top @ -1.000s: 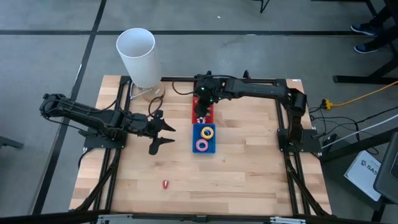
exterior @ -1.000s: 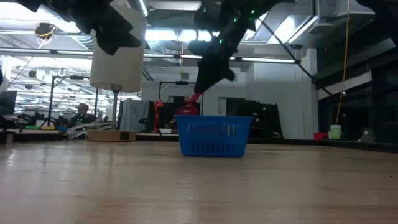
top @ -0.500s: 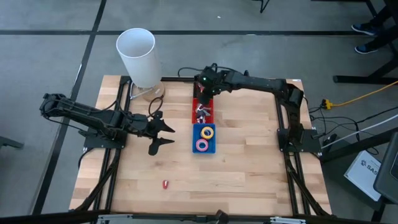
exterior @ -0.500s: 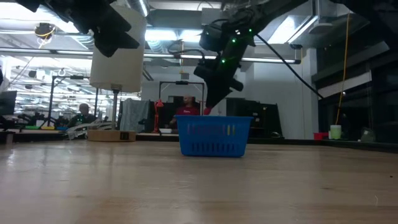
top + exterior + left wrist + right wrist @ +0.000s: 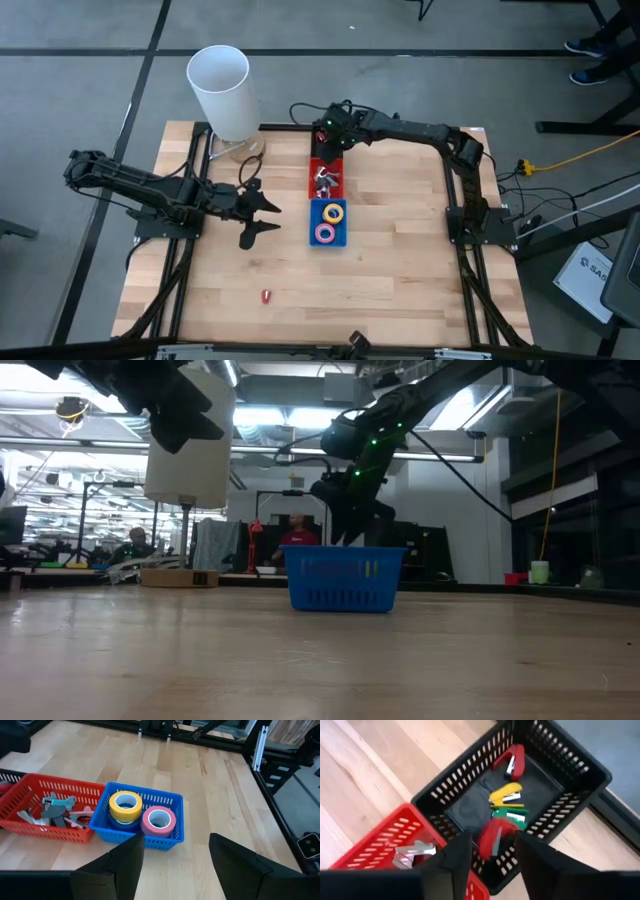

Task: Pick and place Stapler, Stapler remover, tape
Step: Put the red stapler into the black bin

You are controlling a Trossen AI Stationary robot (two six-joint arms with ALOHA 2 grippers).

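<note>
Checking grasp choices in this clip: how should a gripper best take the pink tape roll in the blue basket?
The pink tape roll lies flat in the blue basket, centre hole up, the yellow roll beside it. Probably best to come straight down from above and pinch its ring wall, one finger in the hole and one outside on the side away from the yellow roll.

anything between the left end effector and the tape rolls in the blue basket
Nothing visible. The left end effector is open, facing the blue basket; only bare table lies between, and the tape rolls sit uncovered.

right pincer (image 5: 490,851) fingers parted, hanging low; left pincer (image 5: 172,852) agape, idle
</note>
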